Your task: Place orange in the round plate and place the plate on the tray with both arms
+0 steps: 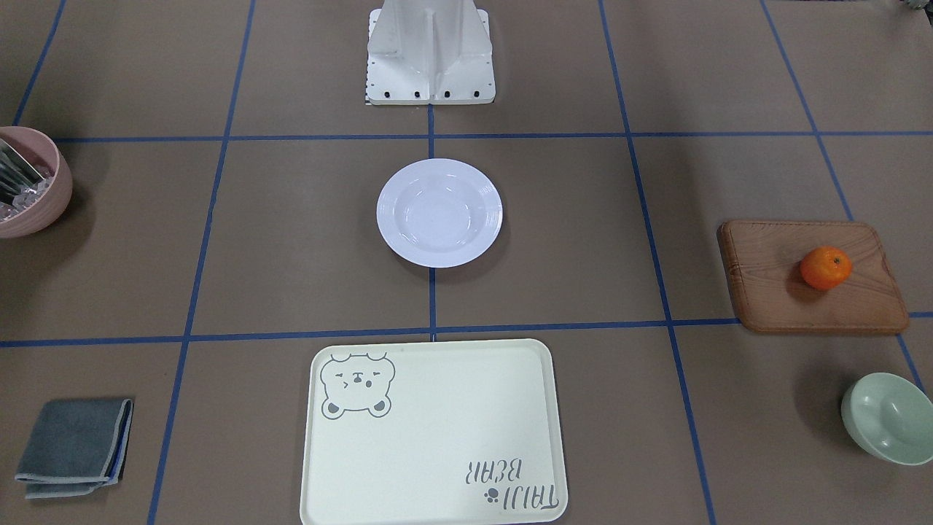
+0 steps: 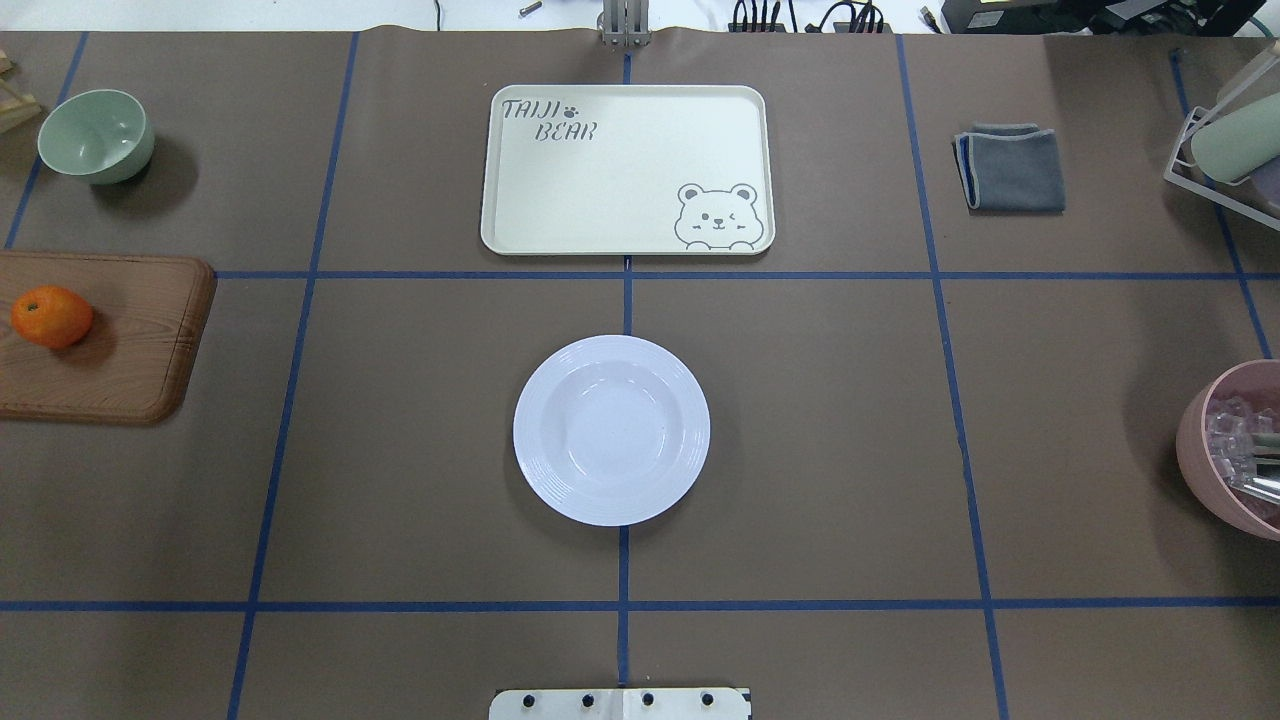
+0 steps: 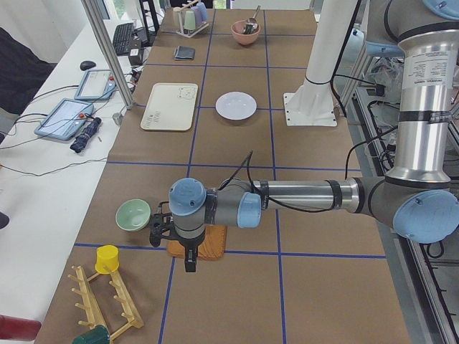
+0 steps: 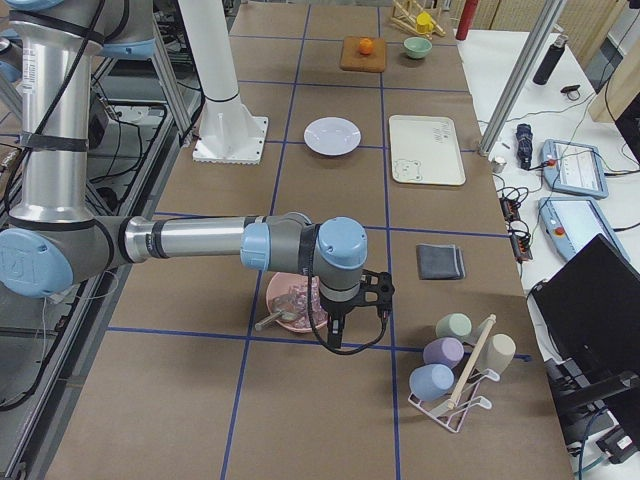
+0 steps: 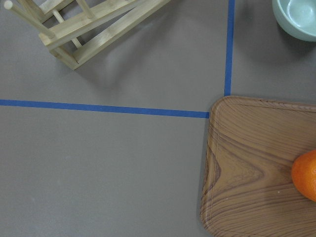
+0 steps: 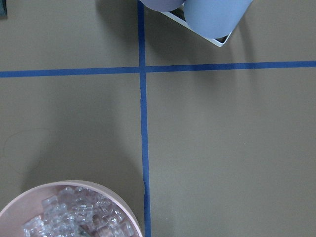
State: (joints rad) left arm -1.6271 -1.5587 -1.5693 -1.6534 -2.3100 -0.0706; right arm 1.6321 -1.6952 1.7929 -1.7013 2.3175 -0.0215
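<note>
The orange [image 1: 825, 267] [image 2: 51, 316] [image 5: 307, 175] rests on a brown wooden board [image 1: 765, 277] at the table's left end. The round plate [image 1: 439, 212] [image 2: 611, 430], white and with nothing in it, lies mid-table in front of the robot's base. Beyond it lies the cream tray [image 1: 434, 430] [image 2: 627, 170] with the bear drawing, nothing on it. My left gripper [image 3: 189, 264] hangs above the board's near edge, beside the orange. My right gripper [image 4: 336, 338] hovers by the pink bowl at the opposite end. For both I cannot tell whether they are open or shut.
A pale green bowl [image 2: 96, 135] stands beyond the board, with a wooden rack [image 3: 107, 308] nearby. At the right end are a pink bowl [image 2: 1200, 450] of clear cubes, a folded grey cloth [image 2: 1010, 167] and a cup rack [image 4: 455, 365].
</note>
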